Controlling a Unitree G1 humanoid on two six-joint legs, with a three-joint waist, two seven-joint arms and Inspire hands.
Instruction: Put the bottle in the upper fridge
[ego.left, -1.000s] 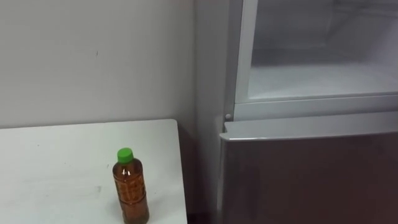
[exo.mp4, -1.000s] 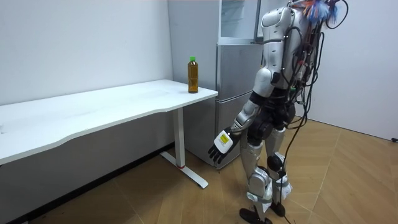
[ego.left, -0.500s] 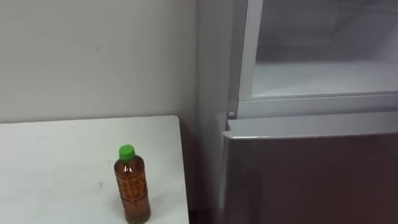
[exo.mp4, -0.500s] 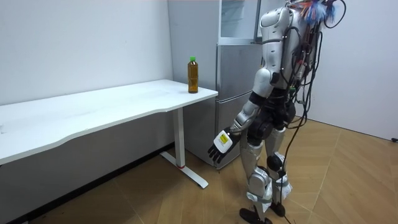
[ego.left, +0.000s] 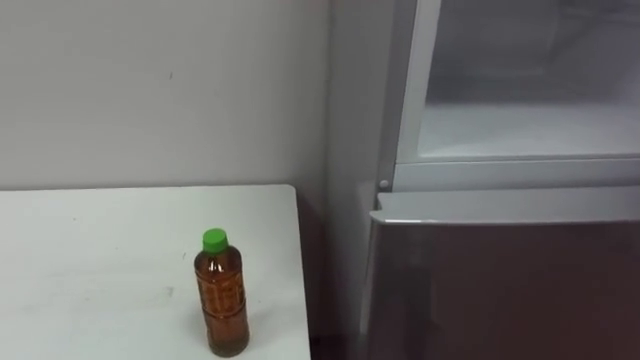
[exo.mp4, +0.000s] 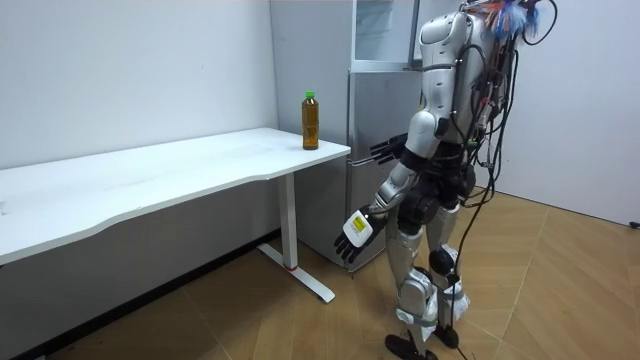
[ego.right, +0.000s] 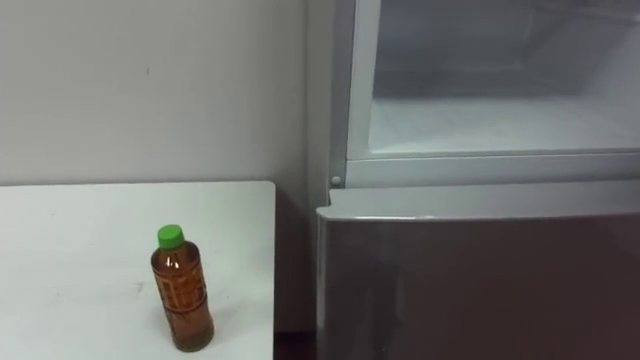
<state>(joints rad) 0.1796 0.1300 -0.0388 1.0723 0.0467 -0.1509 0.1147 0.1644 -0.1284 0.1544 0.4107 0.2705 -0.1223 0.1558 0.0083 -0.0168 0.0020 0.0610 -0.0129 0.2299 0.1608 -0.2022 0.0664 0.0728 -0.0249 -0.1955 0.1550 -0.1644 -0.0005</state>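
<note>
A brown bottle (ego.left: 222, 300) with a green cap stands upright near the right end of the white table (ego.left: 90, 250); in the room view the bottle (exo.mp4: 311, 120) is at the table corner beside the fridge. The upper fridge compartment (ego.left: 520, 125) is open, its white floor bare. I stand on the wooden floor facing the table end and the fridge. My left hand (exo.mp4: 354, 232) hangs low at my side with relaxed fingers. My right hand (exo.mp4: 388, 150) is raised at waist height before the fridge, fingers spread, holding nothing.
The grey lower fridge door (ego.left: 500, 280) is closed under the open compartment. A narrow gap separates the table's end from the fridge side. A plain wall runs behind the table (exo.mp4: 150, 175), which stretches far to the room view's left.
My right hand has come up in front of my body, in front of the fridge. The eye view has shifted slightly; the bottle has not moved.
</note>
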